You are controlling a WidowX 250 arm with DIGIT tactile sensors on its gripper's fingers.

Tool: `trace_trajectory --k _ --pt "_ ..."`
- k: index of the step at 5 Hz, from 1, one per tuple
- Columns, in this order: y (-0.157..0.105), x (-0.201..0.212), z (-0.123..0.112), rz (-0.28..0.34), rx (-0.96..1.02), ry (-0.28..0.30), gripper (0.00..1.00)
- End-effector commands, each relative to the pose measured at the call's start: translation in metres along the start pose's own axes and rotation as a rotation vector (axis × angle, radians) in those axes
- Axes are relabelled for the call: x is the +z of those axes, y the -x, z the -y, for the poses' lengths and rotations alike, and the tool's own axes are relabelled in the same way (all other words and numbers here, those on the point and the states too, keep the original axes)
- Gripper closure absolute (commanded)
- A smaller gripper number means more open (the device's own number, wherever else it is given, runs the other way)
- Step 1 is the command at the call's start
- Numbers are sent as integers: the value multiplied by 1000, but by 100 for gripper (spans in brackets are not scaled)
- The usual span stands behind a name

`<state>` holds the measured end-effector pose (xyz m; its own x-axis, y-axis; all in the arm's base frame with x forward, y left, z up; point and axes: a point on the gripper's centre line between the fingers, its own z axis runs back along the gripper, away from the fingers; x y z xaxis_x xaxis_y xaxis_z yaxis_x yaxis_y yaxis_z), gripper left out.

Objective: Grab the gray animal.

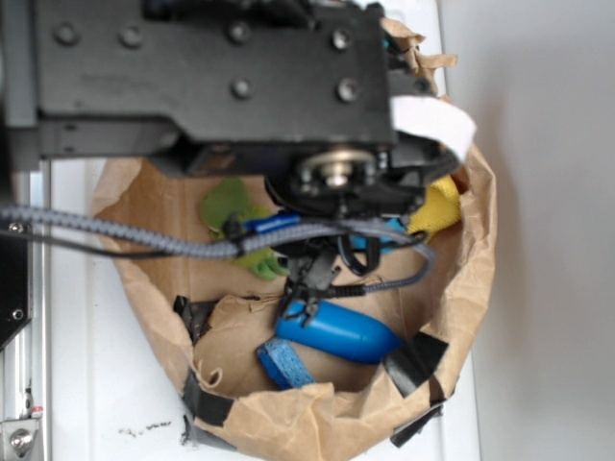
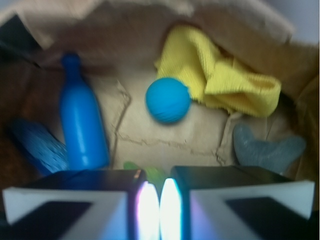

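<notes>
Gray plush, the gray animal (image 2: 265, 149), lies at the right of the wrist view, low against the paper wall of the brown paper bag (image 1: 480, 279), its flat flaps spread out toward the right. It sits well off to the side of the gripper (image 2: 160, 210), whose jaws are nearly closed with only a thin bright slit between them and nothing held.

From where I stand, the worry is plain: jaws that narrow cannot take a soft toy, so they would need to open before any descent, or they will just press the plush into the bag floor. The toy also hugs the crumpled wall, and a finger coming down there could catch the paper and drag the bag instead. Just far of the toy lies the yellow cloth (image 2: 225, 80), close enough that a sloppy approach might pinch fabric along with it or in place of it. A green scrap (image 2: 145, 172), probably the green plush (image 1: 231, 206), peeks right at the fingertips, so closing here would grab the wrong creature.

The wrist view shows the gray toy, the teal ball (image 2: 168, 100) in the middle and the blue bottle (image 2: 80, 120) standing out at left. The outside view hides the gray toy entirely behind the arm, yet it alone shows most of the bag's rim, its black tape patches (image 1: 413, 365) and the white table (image 1: 86, 384) around it.
</notes>
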<state>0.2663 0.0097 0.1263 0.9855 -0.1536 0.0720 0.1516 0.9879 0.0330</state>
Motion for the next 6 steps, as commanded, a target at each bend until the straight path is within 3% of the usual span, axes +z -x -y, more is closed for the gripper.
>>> trace_trajectory --k 1,4,6 --pt "22 -2 -40 70 128 -92 0" --pt "18 -41 -74 -12 237 -175 0" --pt "14 -52 -83 -32 261 -202 0"
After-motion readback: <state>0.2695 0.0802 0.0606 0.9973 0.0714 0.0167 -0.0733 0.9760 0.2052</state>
